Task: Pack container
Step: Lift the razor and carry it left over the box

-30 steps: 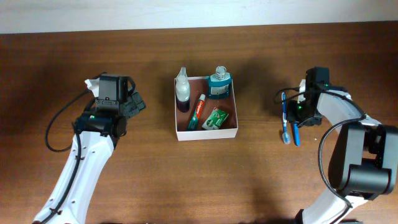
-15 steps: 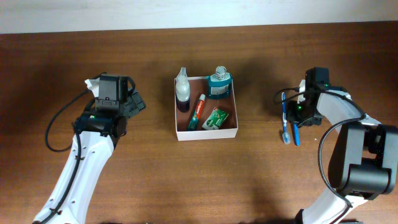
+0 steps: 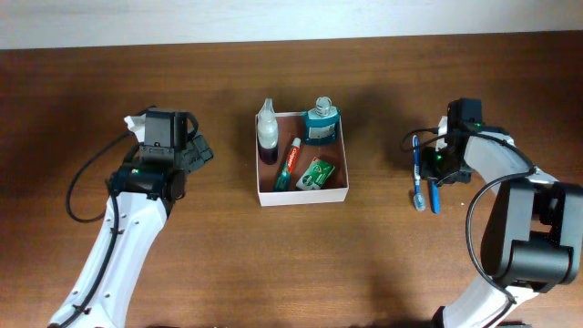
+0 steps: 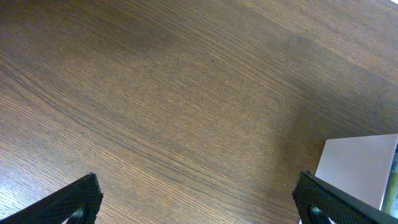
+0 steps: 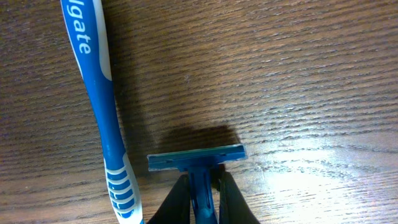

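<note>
one container (image 3: 302, 199), right end effector (image 3: 435, 173) apart

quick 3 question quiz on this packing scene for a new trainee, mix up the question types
1. True or false: the toothbrush lies on the table, outside the container.
2. What is the right end effector closed on? A) nothing B) the razor C) the toothbrush
3. Fill in: the left end effector has its jaws ___ over bare wood.

Key
1. True
2. B
3. open
</note>
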Motion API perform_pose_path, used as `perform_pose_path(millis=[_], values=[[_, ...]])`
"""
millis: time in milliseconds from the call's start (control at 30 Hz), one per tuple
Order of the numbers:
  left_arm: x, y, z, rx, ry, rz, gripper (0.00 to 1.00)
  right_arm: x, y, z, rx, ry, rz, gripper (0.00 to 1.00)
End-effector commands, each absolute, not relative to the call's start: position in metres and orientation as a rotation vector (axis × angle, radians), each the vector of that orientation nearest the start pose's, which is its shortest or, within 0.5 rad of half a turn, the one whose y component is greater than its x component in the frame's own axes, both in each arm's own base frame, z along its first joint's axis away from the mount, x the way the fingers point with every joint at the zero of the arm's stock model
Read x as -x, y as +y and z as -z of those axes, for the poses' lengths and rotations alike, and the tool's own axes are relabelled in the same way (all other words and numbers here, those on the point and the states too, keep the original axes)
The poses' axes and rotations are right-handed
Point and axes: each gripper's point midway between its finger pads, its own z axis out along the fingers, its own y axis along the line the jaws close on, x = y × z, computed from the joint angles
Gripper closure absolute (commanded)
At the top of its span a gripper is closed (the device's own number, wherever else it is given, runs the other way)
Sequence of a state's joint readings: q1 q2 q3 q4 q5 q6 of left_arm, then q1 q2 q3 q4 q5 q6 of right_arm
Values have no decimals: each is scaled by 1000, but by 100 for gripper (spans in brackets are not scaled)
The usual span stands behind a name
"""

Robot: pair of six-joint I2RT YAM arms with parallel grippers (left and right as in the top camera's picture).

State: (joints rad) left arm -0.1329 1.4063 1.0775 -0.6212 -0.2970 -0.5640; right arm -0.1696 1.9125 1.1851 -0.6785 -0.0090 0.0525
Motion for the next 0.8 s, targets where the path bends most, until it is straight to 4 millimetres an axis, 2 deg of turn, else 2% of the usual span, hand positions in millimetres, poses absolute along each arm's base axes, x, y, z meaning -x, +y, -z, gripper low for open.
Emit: perform_pose_path(millis=[0, 67, 233, 567, 767], values=[[-371, 5, -166, 639, 2356, -93, 1, -363, -59, 4, -342, 2972, -15, 91], [-371, 5, -166, 639, 2356, -93, 1, -362, -59, 4, -342, 2976, -16, 96], [-371, 5, -166, 639, 2356, -93, 1, -361, -59, -1, -344, 2989, -16, 96], [-371, 5, -166, 639, 2356, -93, 1, -382, -62, -51, -342, 2980, -16, 96], [-371, 5, -166, 639, 2356, -93, 0, -389, -50, -81, -351, 2983, -72, 96]])
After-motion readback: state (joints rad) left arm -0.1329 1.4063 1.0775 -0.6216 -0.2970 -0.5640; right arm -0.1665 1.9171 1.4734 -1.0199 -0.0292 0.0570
